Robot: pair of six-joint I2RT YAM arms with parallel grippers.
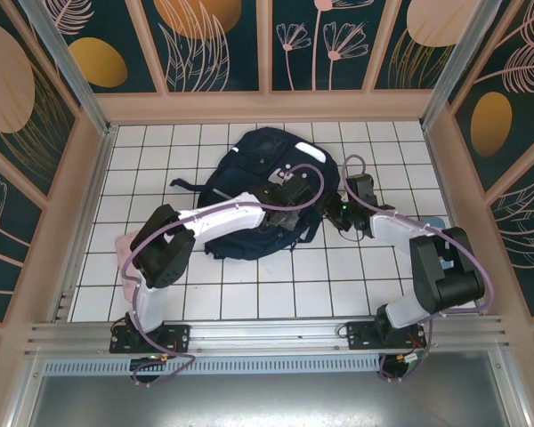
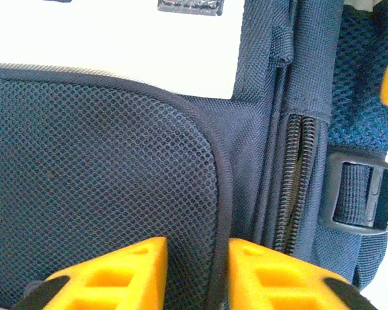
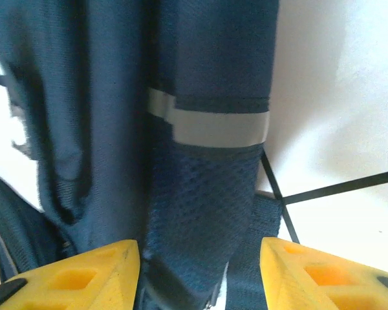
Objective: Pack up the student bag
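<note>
Student bag (image 1: 249, 165): one item, dark navy, lying flat on the white tiled table (image 1: 249, 285) toward the far middle, black straps trailing off its left side. Both arms reach in over its near half on my top feed. Left gripper (image 2: 197, 261): yellow fingers (image 2: 110, 281) set to a narrow gap directly over the bag; the bound edge of a mesh panel (image 2: 97, 181) runs into that gap, and I cannot tell whether it is pinched or merely lying beneath. Alongside, on my left wrist feed: a white patch (image 2: 116, 39) above the mesh, a coil zipper (image 2: 297, 187) with its teeth parted for a short stretch, and a black strap buckle (image 2: 362, 197) at the right edge. Right gripper (image 3: 200, 258): jaws spread wide at the bag's right side, straddling a navy mesh section crossed by a grey band (image 3: 213, 126); the fabric sits between the fingers without visibly touching either. White tile shows just beyond.
</note>
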